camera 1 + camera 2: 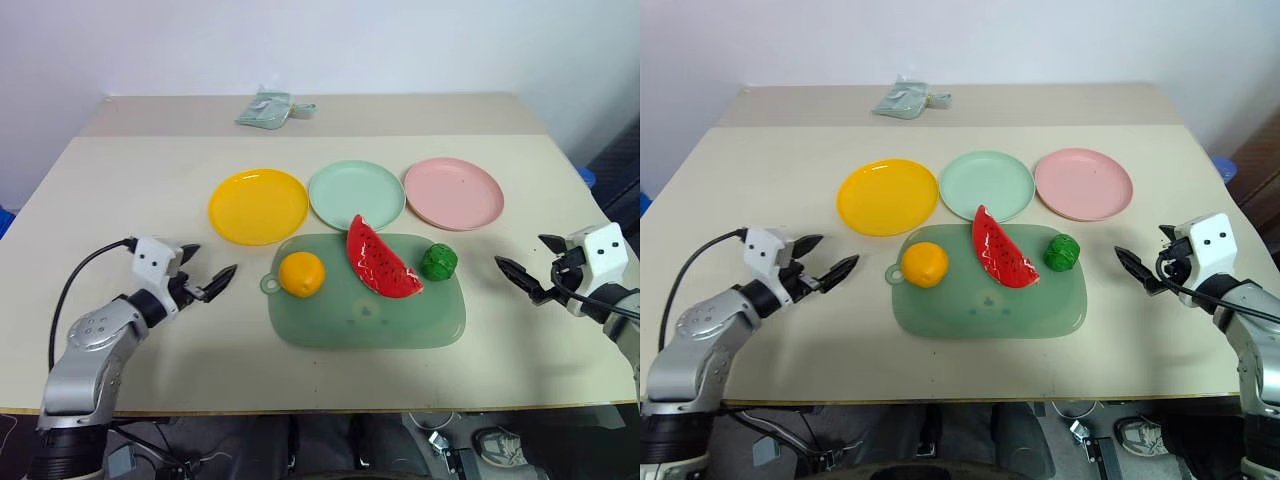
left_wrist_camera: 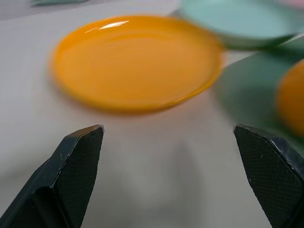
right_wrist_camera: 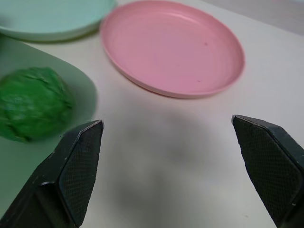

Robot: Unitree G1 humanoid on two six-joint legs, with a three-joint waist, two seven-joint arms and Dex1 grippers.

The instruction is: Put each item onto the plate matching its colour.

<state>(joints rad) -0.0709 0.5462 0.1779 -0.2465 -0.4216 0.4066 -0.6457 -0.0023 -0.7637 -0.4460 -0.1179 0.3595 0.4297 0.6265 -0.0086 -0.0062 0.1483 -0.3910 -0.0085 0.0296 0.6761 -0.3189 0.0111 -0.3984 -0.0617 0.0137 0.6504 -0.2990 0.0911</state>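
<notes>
Three toy foods lie on a translucent green tray [image 1: 400,325]: a round orange fruit [image 1: 301,274] at its left end, a red watermelon wedge [image 1: 380,260] in the middle, and a bumpy dark-green vegetable [image 1: 438,262] at the right. Behind the tray stand a yellow plate [image 1: 258,206], a mint green plate [image 1: 356,193] and a pink plate [image 1: 453,193], all bare. My left gripper [image 1: 210,266] hovers open left of the tray, facing the yellow plate [image 2: 137,61]. My right gripper [image 1: 518,250] hangs open right of the tray, with the vegetable [image 3: 33,102] and pink plate [image 3: 173,47] ahead of it.
A pale green folded cloth [image 1: 268,108] lies at the far edge of the table. Bare tabletop stretches on both sides of the tray and in front of it, up to the near edge.
</notes>
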